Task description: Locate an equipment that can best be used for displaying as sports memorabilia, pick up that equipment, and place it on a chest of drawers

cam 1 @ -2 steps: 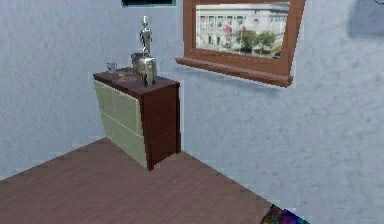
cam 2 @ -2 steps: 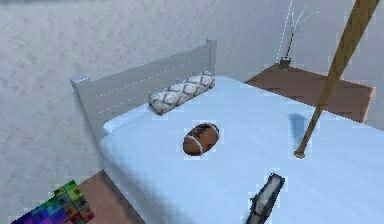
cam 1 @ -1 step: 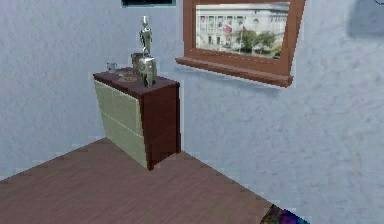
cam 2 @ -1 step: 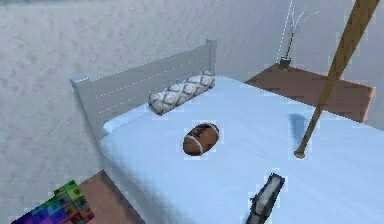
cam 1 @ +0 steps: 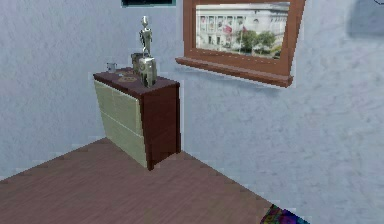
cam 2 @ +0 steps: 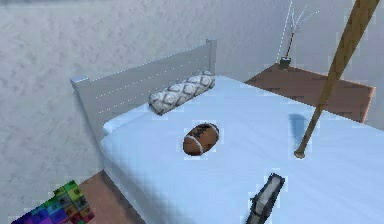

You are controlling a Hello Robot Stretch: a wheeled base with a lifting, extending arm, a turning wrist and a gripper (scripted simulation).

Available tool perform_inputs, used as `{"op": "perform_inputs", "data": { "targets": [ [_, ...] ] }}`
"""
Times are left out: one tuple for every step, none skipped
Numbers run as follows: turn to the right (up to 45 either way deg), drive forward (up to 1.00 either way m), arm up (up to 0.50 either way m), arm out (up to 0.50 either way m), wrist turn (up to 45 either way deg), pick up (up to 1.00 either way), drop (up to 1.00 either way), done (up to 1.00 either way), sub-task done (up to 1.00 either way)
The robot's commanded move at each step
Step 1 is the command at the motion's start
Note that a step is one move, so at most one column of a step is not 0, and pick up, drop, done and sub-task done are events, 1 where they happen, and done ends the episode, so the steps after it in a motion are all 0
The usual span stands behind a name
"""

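1. Lying on its side near the middle of the bed (cam 2: 180, 185), the football (cam 2: 201, 139) looks like the likeliest keepsake: brown and oval, with pale bands near its ends.
2. It is probably light and slightly springy, with a grippy skin. Its rounded shape may roll on the soft cover, so taking it across the narrow middle seems safest.
3. A wooden bat (cam 2: 325, 85) is the rival candidate. Its thin end is down on the cover toward the arm side view's right, well apart from the ball. It would be stiff, heavier and long, so awkward to carry.
4. A patterned pillow (cam 2: 182, 92) lies by the headboard (cam 2: 130, 85) beyond the ball, and a dark slab (cam 2: 266, 197) lies near the bed's near edge.
5. I cannot tell the pincer's state or whether it has hold of anything.
6. The chest of drawers (cam 1: 122, 115) stands in a corner of the room, with a statuette (cam 1: 146, 35) and small items on its top.
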Motion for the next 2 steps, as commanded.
{"op": "perform_inputs", "data": {
  "targets": [
    [0.0, 0.00, 0.00, 0.50, 0.0, 0.00, 0.00, 0.00, 0.00],
    [0.0, 0.00, 0.00, 0.00, 45.0, 0.00, 0.00, 0.00, 0.00]
  ]
}}
